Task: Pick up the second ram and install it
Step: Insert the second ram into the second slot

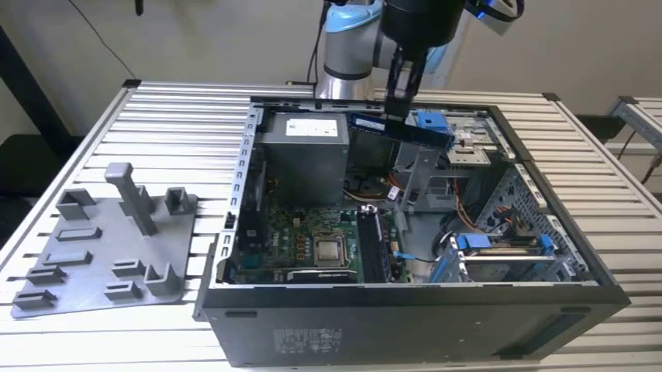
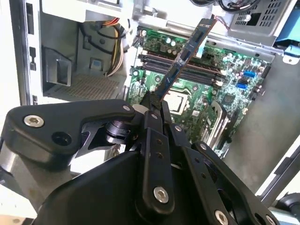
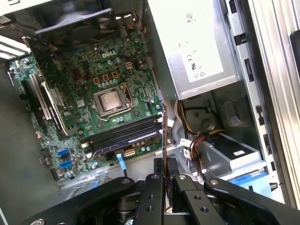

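Arm [image 1: 348, 46] points down, end effector [image 1: 398, 107] seemingly pinching the second ram [image 1: 401, 129].

Bright even light, soft shadows inside computer case [image 1: 414, 329], glare on table [image 1: 176, 116]

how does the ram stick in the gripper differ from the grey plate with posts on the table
The thin dark memory stick is a narrow strip; the grey plastic fixture plate is a broad slab with upright posts. The stick is up in the air over the open black computer case; the plate lies on the slatted table at the exterior view's left. The black gripper is shut on the stick; the plate is free.
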`<state>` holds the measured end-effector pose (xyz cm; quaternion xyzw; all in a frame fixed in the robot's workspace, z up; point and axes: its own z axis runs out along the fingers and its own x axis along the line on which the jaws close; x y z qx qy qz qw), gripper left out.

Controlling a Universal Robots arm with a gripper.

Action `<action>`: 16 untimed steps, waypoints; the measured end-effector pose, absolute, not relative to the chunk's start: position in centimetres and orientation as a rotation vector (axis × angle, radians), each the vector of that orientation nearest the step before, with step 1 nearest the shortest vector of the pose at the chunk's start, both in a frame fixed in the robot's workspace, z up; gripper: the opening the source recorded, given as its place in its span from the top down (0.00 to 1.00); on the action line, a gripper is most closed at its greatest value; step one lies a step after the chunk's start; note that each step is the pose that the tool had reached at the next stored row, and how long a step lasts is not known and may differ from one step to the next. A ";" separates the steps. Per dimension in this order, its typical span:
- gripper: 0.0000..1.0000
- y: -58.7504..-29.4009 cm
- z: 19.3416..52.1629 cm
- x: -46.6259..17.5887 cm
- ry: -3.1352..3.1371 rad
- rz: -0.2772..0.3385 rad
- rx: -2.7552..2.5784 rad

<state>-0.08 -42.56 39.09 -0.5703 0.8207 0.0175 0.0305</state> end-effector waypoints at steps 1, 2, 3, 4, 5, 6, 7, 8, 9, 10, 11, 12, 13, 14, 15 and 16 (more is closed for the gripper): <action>0.86 -42.6 39.1 -0.1 2.540 0.054 -1.743; 0.86 -42.6 39.1 -0.1 2.549 0.053 -1.729; 0.86 -42.6 39.1 -0.1 2.560 0.053 -1.713; 0.86 -42.6 39.1 -0.1 2.570 0.053 -1.698; 0.86 -42.6 39.1 -0.1 2.580 0.053 -1.684; 0.86 -42.6 39.1 -0.1 2.590 0.053 -1.669; 0.86 -42.6 39.1 -0.1 2.600 0.053 -1.654; 0.86 -42.7 39.0 -0.1 2.610 0.053 -1.639; 0.86 -42.7 39.0 -0.1 2.620 0.053 -1.623; 0.86 -42.7 39.0 -0.1 2.630 0.053 -1.608; 0.86 -42.7 39.0 -0.1 2.640 0.052 -1.591; 0.86 -42.7 39.0 -0.1 2.651 0.052 -1.574; 0.86 -42.7 39.0 -0.1 2.660 0.052 -1.558; 0.86 -42.7 39.0 -0.1 2.670 0.052 -1.541; 0.86 -42.7 39.0 -0.1 2.681 0.051 -1.523; 0.86 -42.7 39.0 -0.1 2.690 0.051 -1.506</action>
